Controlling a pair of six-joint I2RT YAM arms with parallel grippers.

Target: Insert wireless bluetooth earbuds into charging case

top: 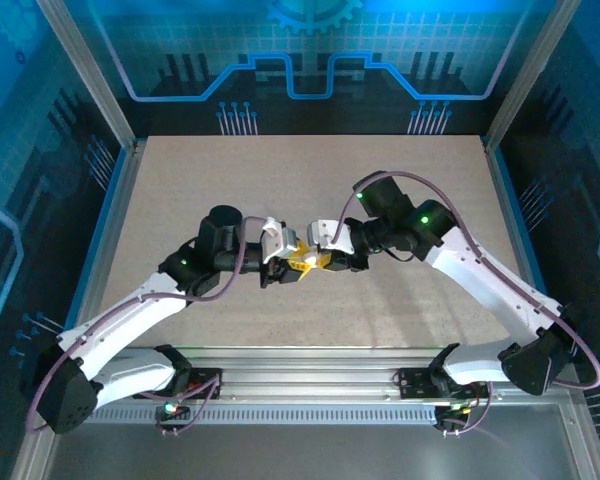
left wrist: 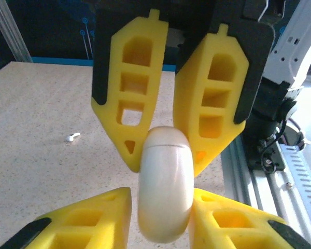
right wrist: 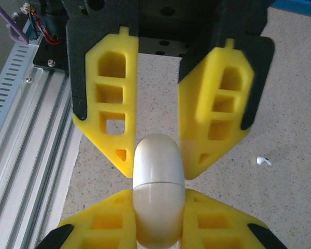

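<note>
The charging case (left wrist: 165, 176), a glossy white closed capsule with a thin seam near one end, hangs above the table between both grippers. My left gripper (left wrist: 163, 210) is closing on its longer part. My right gripper (right wrist: 158, 212) is shut on the opposite end, the case (right wrist: 158, 161) standing out between its yellow fingers. In the top view the two grippers meet tip to tip at mid-table, left (top: 283, 266) and right (top: 325, 261). One tiny whitish earbud (left wrist: 72, 137) lies on the table beyond them; it also lies at the right as the earbud (right wrist: 264, 161). The lavender bud is out of view.
The speckled beige table (top: 310, 180) has open room all round the grippers. A ribbed metal rail (top: 310, 385) with the arm bases runs along the near edge, and the frame posts (top: 90, 75) stand at the back corners.
</note>
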